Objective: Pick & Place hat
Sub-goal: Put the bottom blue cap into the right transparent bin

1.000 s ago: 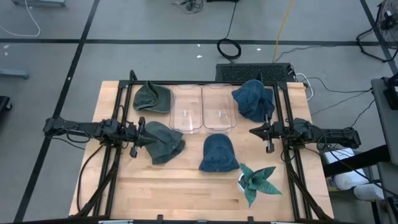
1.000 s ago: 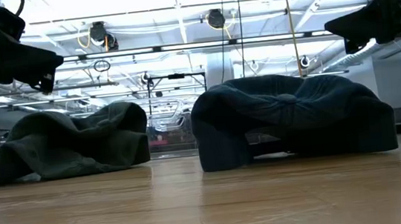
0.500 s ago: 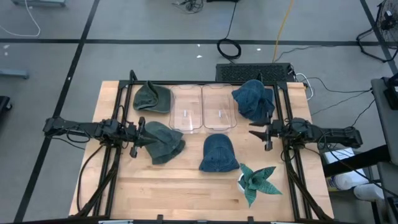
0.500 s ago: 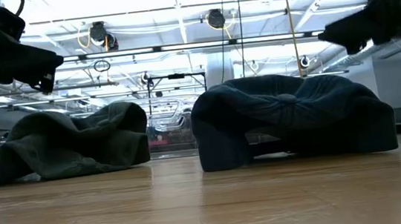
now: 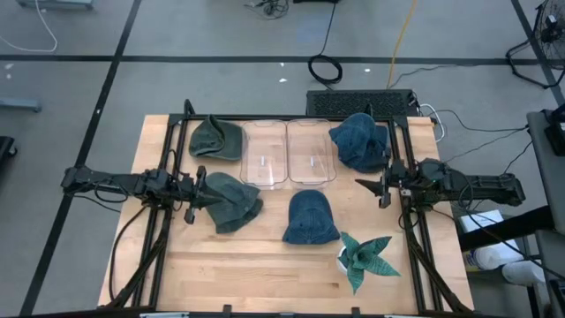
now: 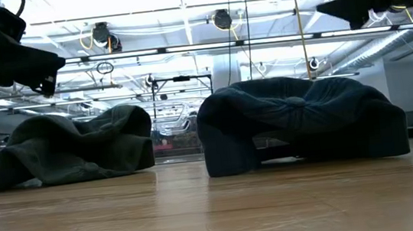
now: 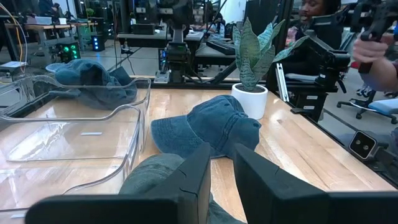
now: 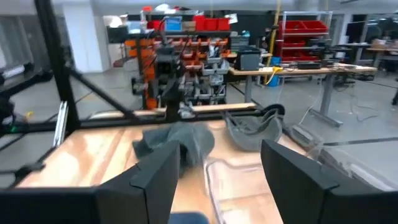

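Several hats lie on the wooden table. A grey-green hat is at the left and a blue hat is in the middle. Another blue hat lies at the far right and a green hat at the far left. My left gripper hangs just above the grey-green hat's left edge. Only a narrow gap shows between its fingers, and nothing is held. My right gripper hovers high between the two blue hats. It is open and holds nothing.
Two clear plastic bins stand side by side at the far middle. A potted plant stands near the front right. A black frame rail runs along the far edge. People and workbenches show in the room beyond.
My right gripper has risen. The hats have not moved.
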